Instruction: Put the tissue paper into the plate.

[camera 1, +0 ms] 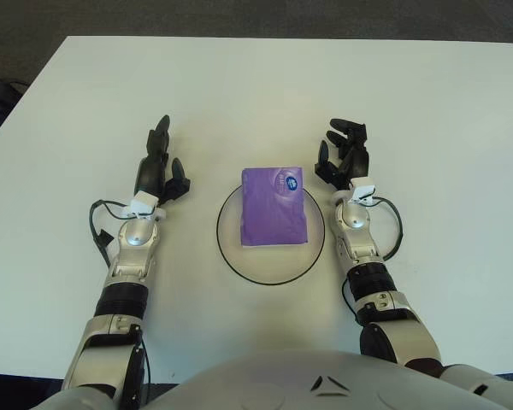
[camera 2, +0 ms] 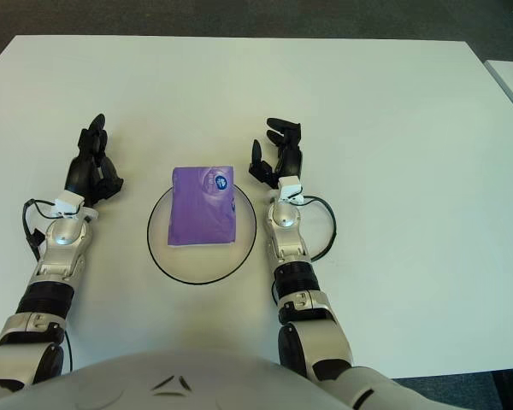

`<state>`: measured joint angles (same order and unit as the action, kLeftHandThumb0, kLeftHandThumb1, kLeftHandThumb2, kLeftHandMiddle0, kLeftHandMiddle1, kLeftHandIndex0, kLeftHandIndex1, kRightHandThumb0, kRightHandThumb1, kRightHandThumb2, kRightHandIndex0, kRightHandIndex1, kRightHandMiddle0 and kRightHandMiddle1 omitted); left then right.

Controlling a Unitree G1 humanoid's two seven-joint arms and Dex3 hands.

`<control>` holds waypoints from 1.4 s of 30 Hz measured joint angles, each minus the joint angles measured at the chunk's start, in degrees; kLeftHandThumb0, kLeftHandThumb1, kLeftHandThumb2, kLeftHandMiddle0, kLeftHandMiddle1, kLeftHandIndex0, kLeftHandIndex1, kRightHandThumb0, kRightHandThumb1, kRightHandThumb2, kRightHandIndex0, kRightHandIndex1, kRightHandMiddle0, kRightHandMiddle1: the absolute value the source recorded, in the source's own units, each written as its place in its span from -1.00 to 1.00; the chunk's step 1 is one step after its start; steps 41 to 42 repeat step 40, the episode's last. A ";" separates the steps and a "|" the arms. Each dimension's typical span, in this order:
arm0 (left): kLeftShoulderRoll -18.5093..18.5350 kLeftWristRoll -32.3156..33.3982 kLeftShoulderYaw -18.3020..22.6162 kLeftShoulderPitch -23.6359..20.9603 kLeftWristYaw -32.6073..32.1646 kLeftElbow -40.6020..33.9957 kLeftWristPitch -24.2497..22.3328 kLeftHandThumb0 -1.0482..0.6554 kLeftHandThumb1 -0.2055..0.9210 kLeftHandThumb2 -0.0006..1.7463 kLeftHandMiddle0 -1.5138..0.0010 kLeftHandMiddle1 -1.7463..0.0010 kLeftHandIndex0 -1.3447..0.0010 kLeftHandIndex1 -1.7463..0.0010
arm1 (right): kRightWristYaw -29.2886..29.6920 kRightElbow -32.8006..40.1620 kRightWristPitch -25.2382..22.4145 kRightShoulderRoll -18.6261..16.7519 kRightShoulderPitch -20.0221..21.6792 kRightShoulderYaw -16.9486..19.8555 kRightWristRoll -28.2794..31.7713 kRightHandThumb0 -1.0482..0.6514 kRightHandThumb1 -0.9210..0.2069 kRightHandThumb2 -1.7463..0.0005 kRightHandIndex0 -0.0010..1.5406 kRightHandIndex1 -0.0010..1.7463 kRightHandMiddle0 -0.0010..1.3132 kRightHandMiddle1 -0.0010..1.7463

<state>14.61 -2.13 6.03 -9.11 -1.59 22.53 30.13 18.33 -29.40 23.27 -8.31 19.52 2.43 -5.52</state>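
White counter [camera 1: 427, 102] | purple plastic tissue pack [camera 1: 274, 206] lies in your black-rimmed white plate [camera 1: 228, 252] | left robot hand [camera 1: 160, 171], right robot hand [camera 1: 344, 154] released, flanking.

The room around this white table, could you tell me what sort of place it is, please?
Probably an office or lab test area: a plain white table on dark carpet-like floor, bare but for a plate holding a purple tissue pack.

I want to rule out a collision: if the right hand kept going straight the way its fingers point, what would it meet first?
Probably nothing: the right hand points away over bare table, beside the plate.
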 measured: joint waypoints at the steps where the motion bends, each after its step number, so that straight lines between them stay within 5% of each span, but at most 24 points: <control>1: -0.12 0.09 0.19 0.21 -0.02 0.08 0.26 -0.62 1.00 0.03 0.73 0.95 1.00 0.54 | 0.00 0.06 -0.04 0.04 -0.08 -0.03 0.00 -0.17 -0.52 -0.02 -0.50 0.10 -0.84 0.42; 14: -1.52 -0.06 0.71 1.55 -0.32 -0.10 7.96 -0.62 1.00 -0.02 0.71 0.97 1.00 0.55 | -0.05 1.06 -0.62 0.41 -0.91 -0.21 0.03 -0.18 -0.52 -0.01 -0.47 0.11 -0.84 0.42; 42: -1.55 -0.43 0.67 4.03 -0.21 -1.76 11.46 -0.64 1.00 0.00 0.71 0.99 1.00 0.65 | 0.12 3.91 -2.28 1.02 -2.97 -1.51 0.04 -0.16 -0.50 -0.03 -0.50 0.07 -0.86 0.41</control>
